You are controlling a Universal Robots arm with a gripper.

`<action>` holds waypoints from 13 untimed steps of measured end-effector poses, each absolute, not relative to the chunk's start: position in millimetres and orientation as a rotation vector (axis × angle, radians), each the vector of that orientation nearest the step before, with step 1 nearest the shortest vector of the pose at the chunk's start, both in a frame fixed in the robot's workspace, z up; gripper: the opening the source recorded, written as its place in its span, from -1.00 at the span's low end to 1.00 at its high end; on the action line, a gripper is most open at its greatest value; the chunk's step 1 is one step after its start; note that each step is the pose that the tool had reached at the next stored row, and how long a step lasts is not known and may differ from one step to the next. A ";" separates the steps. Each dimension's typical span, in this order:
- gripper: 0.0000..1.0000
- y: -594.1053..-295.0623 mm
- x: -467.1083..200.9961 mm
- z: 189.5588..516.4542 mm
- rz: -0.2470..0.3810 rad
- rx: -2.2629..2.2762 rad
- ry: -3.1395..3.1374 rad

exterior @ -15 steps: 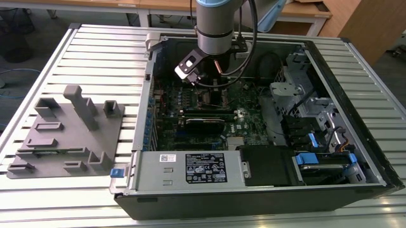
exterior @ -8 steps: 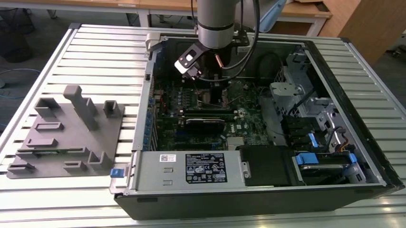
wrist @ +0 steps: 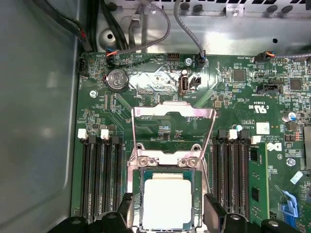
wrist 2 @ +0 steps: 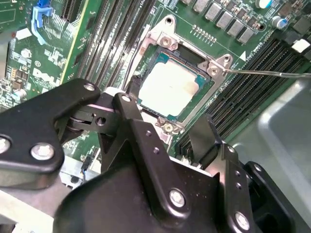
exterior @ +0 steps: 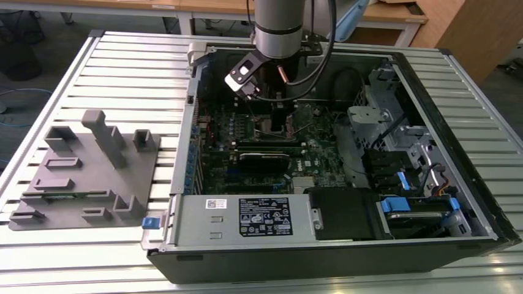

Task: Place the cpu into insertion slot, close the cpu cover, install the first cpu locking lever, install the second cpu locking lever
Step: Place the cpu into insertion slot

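A grey cylindrical arm (exterior: 278, 27) draped with black cables (exterior: 330, 37) is noted, ending in a matt black gripper (wrist 2: 168, 103) fastened with silver screws (wrist 2: 43, 151).

Slatted metal table (exterior: 106, 67) at centre; wooden desks (exterior: 220, 6) at twelve o'clock, wooden cabinet (exterior: 466, 30) at two, dark grey floor (exterior: 65, 24) at ten.

Exterior view overlooks case (exterior: 310, 264); both wrist views closely share cpu (wrist 2: 170, 83) (wrist: 167, 200).
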State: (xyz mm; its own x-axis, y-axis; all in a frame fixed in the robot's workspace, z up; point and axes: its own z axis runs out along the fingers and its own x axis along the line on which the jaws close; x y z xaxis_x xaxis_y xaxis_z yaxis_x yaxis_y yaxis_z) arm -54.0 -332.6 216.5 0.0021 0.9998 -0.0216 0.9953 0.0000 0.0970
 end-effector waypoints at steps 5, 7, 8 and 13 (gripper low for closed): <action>0.34 -332.6 -54.0 216.6 0.081 2.162 2.160; 0.31 -332.6 -54.0 216.6 0.081 2.162 2.160; 0.18 -332.6 -54.0 216.7 0.081 2.162 2.160; -0.17 -332.6 -54.0 216.8 0.081 2.162 2.160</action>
State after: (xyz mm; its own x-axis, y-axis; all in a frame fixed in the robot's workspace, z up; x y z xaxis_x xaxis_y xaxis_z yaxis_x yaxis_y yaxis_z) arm -54.0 -332.6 216.8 0.0021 0.9998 -0.0217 0.9953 0.0001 0.0969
